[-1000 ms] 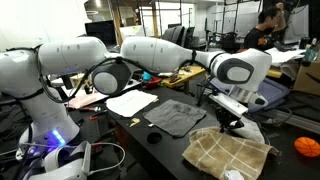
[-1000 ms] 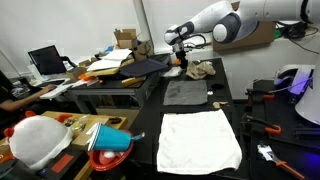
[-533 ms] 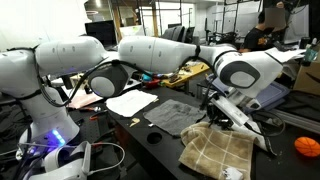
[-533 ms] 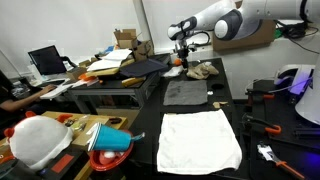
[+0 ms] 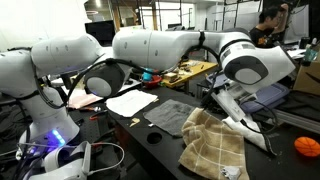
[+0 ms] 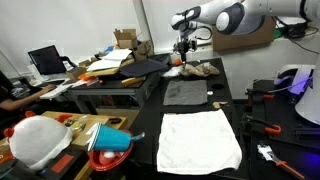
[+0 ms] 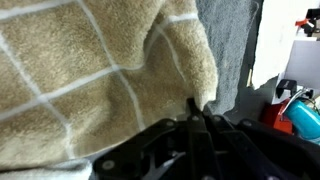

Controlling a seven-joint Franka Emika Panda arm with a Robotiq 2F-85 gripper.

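Just left of the gray cloth (image 5: 172, 117) a white cloth (image 5: 130, 103) lies flat, and just right of the gray cloth the beige checked towel (image 5: 215, 150) stands up in a peak, because the gripper (image 5: 207, 111), jaws closed, pinches its edge.

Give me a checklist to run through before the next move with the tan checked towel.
1. The gripper is shut on the tan towel at its edge: ok.
2. Pinched edge raised off the table: ok.
3. Whole towel off the table: not ok, most of it lies there.
4. Towel apart from the gray cloth: cannot tell, their edges meet in view.
5. Towel well apart from the white cloth: ok.
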